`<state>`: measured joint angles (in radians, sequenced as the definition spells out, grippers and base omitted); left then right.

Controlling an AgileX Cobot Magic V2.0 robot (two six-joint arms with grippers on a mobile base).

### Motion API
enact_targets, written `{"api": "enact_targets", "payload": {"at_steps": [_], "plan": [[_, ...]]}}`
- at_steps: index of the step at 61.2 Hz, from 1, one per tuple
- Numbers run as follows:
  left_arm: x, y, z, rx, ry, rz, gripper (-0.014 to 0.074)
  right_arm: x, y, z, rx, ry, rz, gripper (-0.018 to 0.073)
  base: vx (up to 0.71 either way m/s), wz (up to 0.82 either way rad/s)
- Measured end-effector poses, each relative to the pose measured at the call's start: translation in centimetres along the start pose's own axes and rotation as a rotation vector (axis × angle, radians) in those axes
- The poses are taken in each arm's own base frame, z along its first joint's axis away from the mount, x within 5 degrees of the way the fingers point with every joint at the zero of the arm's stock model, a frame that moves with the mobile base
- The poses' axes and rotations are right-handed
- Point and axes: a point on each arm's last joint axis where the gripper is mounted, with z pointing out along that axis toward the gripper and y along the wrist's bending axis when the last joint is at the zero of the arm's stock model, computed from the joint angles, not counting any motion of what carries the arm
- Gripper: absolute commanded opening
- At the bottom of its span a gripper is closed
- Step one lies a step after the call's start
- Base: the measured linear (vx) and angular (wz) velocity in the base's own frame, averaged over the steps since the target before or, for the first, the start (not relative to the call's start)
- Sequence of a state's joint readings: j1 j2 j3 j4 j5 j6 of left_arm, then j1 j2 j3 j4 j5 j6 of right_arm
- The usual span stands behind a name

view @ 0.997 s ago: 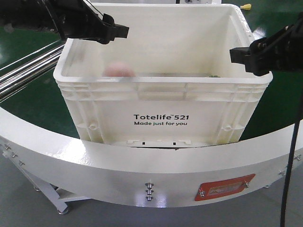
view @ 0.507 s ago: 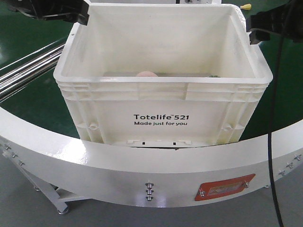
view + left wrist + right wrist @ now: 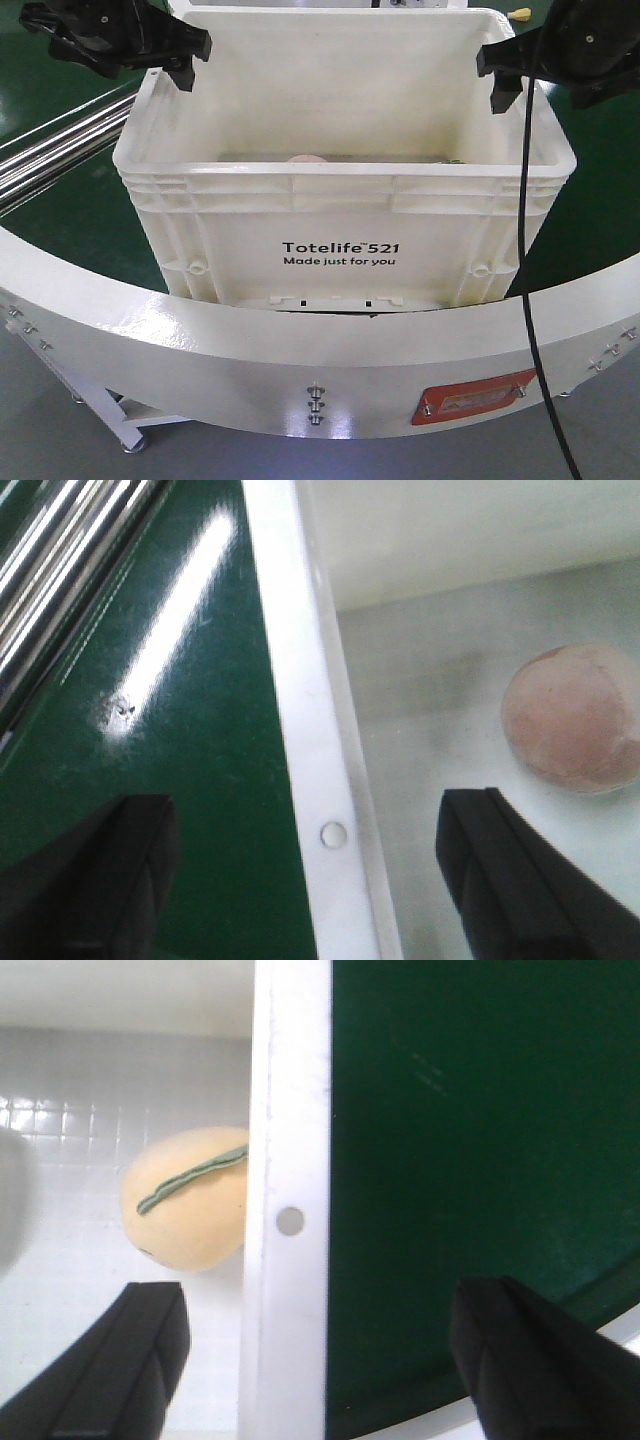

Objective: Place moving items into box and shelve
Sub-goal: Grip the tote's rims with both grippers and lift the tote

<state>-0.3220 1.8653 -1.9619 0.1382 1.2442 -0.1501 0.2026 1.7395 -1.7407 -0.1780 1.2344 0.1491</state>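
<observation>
The white box [image 3: 340, 215], printed "Totelife 521", stands on the green surface. Inside on its floor lie a dusty-pink ball [image 3: 570, 720] and a yellow fruit plush [image 3: 185, 1210] with a green stripe. In the front view only the top of the pink ball [image 3: 307, 158] shows over the front rim. My left gripper [image 3: 192, 60] is open, its fingers either side of the box's left rim [image 3: 315, 780]. My right gripper [image 3: 493, 82] is open too, straddling the right rim [image 3: 290, 1290]. Neither holds anything.
A curved white rail [image 3: 300, 350] with a red plate [image 3: 475, 397] runs in front of the box. Steel rollers [image 3: 50, 150] lie at the left. Green surface [image 3: 480, 1160] surrounds the box. A small yellow object [image 3: 520, 14] sits at the far right.
The pink ball, blurred in mid-fall a second ago, now rests on the box floor. Both arms came down and now straddle the side rims.
</observation>
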Motion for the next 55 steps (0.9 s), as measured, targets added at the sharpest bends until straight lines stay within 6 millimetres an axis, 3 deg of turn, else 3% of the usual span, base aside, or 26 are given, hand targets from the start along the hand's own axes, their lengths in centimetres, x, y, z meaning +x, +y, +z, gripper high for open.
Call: {"api": "enact_targets", "payload": {"at_steps": [25, 45, 55], "plan": [[0.0, -0.4, 2.7, 0.002, 0.059, -0.006, 0.0579, -0.2, 0.7, 3.2, -0.009, 0.079, -0.006, 0.0577, 0.0, 0.0], [0.1, -0.8, 3.1, 0.03, 0.073, -0.015, 0.0545, -0.4, 0.7, 2.9, -0.012, 0.075, -0.003, 0.0576, 0.0, 0.0], [0.1, -0.8, 3.1, 0.031, 0.073, -0.016, 0.0507, -0.4, 0.7, 2.8, -0.012, 0.073, -0.003, 0.0529, 0.0, 0.0]]}}
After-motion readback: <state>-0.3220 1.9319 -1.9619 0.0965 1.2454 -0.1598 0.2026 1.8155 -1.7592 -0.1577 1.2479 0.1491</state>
